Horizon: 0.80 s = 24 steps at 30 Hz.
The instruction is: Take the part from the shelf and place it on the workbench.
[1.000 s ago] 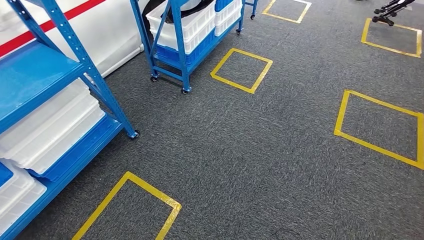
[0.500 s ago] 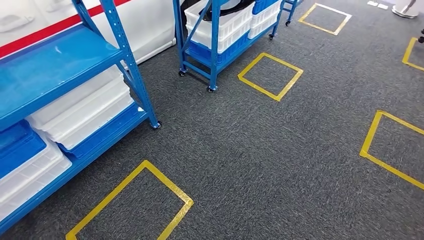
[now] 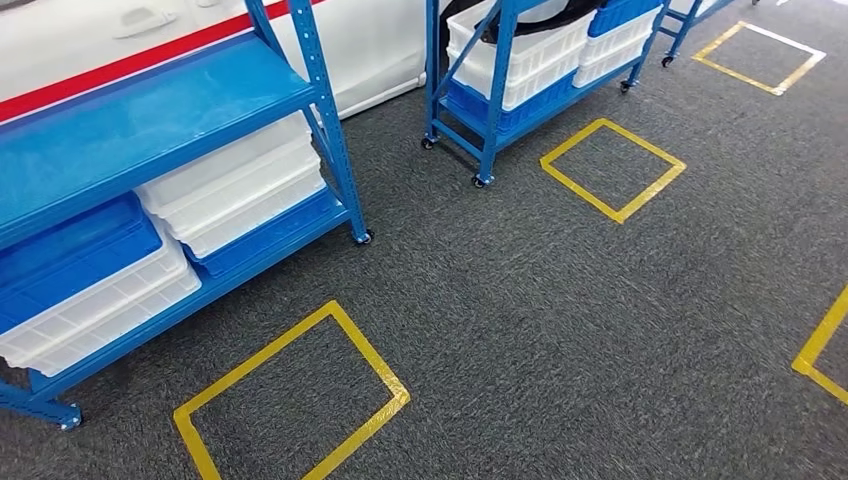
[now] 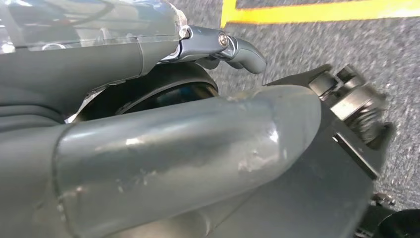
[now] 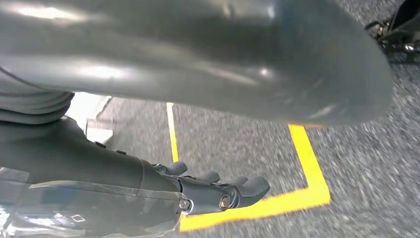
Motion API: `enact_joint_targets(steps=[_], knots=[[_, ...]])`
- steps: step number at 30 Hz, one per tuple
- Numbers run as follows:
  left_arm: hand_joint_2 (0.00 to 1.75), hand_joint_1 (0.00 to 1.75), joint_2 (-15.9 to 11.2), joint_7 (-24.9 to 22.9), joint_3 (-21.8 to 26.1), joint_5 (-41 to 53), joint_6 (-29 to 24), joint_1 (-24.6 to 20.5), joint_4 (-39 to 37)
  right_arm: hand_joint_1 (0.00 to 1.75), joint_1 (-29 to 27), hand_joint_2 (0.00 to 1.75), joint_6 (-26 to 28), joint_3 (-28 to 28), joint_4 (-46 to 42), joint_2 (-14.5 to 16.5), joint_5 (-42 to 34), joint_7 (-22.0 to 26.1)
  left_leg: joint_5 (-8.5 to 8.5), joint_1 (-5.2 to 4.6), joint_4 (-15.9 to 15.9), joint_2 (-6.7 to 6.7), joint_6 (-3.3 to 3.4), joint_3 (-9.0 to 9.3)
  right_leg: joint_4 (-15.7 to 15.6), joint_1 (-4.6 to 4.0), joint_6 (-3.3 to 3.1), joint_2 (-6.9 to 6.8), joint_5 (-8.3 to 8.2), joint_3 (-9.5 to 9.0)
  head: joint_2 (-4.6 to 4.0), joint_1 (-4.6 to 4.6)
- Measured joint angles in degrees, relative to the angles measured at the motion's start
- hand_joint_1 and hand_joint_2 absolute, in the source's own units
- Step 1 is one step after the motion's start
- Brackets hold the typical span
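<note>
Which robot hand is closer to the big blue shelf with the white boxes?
Probably the left. The shelf stands to the robot's left; the left hand hangs over the carpet on that side, the right hand over yellow tape on the far side.

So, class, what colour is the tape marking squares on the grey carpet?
Yellow tape, clearest in the head view.

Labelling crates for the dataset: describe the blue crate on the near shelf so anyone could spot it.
Find the big blue shelf rack at the left. On its lower level, the blue crate sits atop a white crate. The neighbouring stack is all white.
</note>
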<state>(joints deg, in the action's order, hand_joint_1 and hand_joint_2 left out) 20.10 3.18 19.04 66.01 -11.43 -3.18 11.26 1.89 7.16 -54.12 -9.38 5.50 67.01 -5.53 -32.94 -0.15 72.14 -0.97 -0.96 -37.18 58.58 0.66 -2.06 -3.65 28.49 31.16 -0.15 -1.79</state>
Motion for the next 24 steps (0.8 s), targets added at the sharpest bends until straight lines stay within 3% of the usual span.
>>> enact_joint_targets(steps=[1, 3, 5, 7, 9, 11, 12, 13, 14, 15, 16, 18, 20, 22, 24], knots=[[0.0, 0.0, 0.0, 0.0, 0.0, 0.0, 0.0, 0.2, 0.0, 0.0, 0.1, 0.0, 0.0, 0.0, 0.0, -0.1, 0.0, 0.0, 1.77, -0.14, -3.5, 0.58, 0.33, 2.1, 0.0, -0.13, -0.03, -0.69, 0.05, -0.09, 0.0, 0.0], [0.0, 0.0, 0.0, 0.0, 0.3, -0.1, 0.1, 0.5, 0.0, 0.0, 0.2, 0.0, 0.0, 0.0, 0.0, -0.1, 0.1, 0.0, 4.21, -0.73, -11.0, 3.2, 1.23, 6.1, 0.1, -0.44, 0.11, -1.84, 0.14, -0.22, 0.0, 0.01], [0.0, 0.0, 0.0, 0.0, 0.5, -0.1, 0.2, 0.7, 0.0, 0.0, 0.3, 0.0, -0.1, 0.0, 0.0, -0.1, 0.2, 0.0, 4.65, -1.23, -14.2, 4.69, 1.99, 7.27, 0.1, -0.6, 0.53, -2.91, 0.16, -0.19, 0.0, 0.01], [0.0, 0.0, 0.1, 0.1, 0.7, -0.1, 0.3, 0.8, 0.0, 0.0, 0.5, 0.0, -0.1, 0.0, 0.0, -0.1, 0.3, 0.0, 5.16, -1.1, -14.8, 3.61, 2.52, 7.2, 0.1, -0.53, 1.09, -3.64, 0.16, -0.32, 0.0, 0.01], [0.0, 0.0, 0.2, 0.1, 0.8, -0.2, 0.4, 0.7, 0.0, 0.0, 0.7, 0.0, 0.0, 0.0, 0.0, -0.1, 0.4, 0.0, 5.93, -0.69, -15.5, 2.46, 3.08, 7.44, 1.7, -0.33, 1.71, -1.1, 1.49, 0.21, 0.0, 0.01], [0.0, 0.0, 0.3, 0.1, 0.8, -0.2, 0.5, 0.6, 0.0, 0.0, 0.6, 0.0, 0.0, 0.0, 0.0, 0.1, 0.4, 0.0, 6.42, -0.45, -15.8, 1.44, 3.43, 7.35, 7.3, 0.02, 2.23, 2.43, 4.93, 2.76, 0.0, 0.02], [0.0, 0.0, 0.3, 0.1, 0.8, -0.3, 0.5, 0.6, 0.0, 0.0, 0.4, 0.0, 0.0, 0.0, 0.0, 0.3, 0.4, 0.0, 6.51, -0.44, -15.8, 0.84, 3.51, 7.19, 10.9, 0.17, 2.42, 3.08, 6.63, 4.49, 0.0, 0.02], [0.0, 0.0, 0.3, 0.1, 0.8, -0.3, 0.6, 0.6, 0.0, 0.0, 0.3, 0.0, 0.0, 0.0, 0.0, 0.5, 0.4, 0.0, 6.54, -0.42, -15.7, 0.16, 3.5, 7.08, 13.6, 0.34, 2.6, 3.27, 7.45, 5.84, 0.0, 0.02], [0.0, 0.0, 0.3, 0.1, 0.8, -0.3, 0.7, 0.5, 0.0, 0.0, 0.2, 0.0, 0.0, 0.0, 0.0, 0.6, 0.4, 0.0, 6.53, -0.38, -15.5, -0.63, 3.44, 7.01, 14.7, 0.5, 2.76, 3.32, 7.15, 6.45, 0.0, 0.02], [0.0, 0.0, 0.3, 0.1, 0.8, -0.4, 0.8, 0.4, 0.0, 0.0, 0.1, 0.0, 0.0, 0.0, 0.0, 0.7, 0.4, 0.0, 6.49, -0.31, -15.3, -1.48, 3.32, 6.99, 13.7, 0.68, 2.89, 3.41, 5.71, 6.1, 0.0, 0.02], [0.0, 0.0, 0.3, 0.1, 0.8, -0.4, 0.8, 0.4, 0.0, 0.0, 0.1, 0.0, 0.0, 0.0, 0.0, 0.7, 0.4, 0.0, 6.38, -0.21, -15.1, -2.32, 3.12, 6.99, 10.7, 0.91, 3.01, 3.78, 3.45, 4.83, 0.0, 0.02], [0.0, 0.0, 0.3, 0.1, 0.8, -0.4, 0.9, 0.2, 0.0, 0.0, 0.0, 0.0, 0.0, 0.0, 0.0, 0.7, 0.5, 0.0, 6.02, -0.05, -14.4, -3.66, 2.47, 6.68, 4.0, 1.34, 3.09, 6.31, 0.2, 1.97, 0.0, 0.02], [0.0, 0.0, 0.3, 0.1, 0.8, -0.4, 0.9, 0.1, 0.0, 0.0, -0.1, 0.0, 0.0, 0.0, 0.1, 0.7, 0.6, 0.0, 5.91, 0.06, -13.9, -4.66, 1.66, 6.05, 1.2, 1.34, 2.86, 8.14, -0.3, 0.97, 0.0, 0.01], [0.0, 0.0, 0.3, 0.1, 0.8, -0.4, 1.0, 0.1, 0.0, 0.0, 0.1, 0.0, 0.0, 0.0, 0.0, 0.7, 0.7, 0.0, 6.03, 0.21, -13.8, -5.64, 0.9, 5.59, 1.1, 1.15, 2.22, 7.2, -0.33, 1.0, 0.0, 0.01], [0.0, 0.0, 0.3, 0.1, 0.8, -0.4, 1.0, 0.1, 0.0, 0.0, 0.2, 0.0, 0.0, 0.0, 0.0, 0.7, 0.8, 0.0, 5.72, 0.26, -13.4, -5.08, 0.43, 5.27, 0.8, 1.19, 1.58, 6.11, -0.44, 0.83, 0.0, 0.01]])
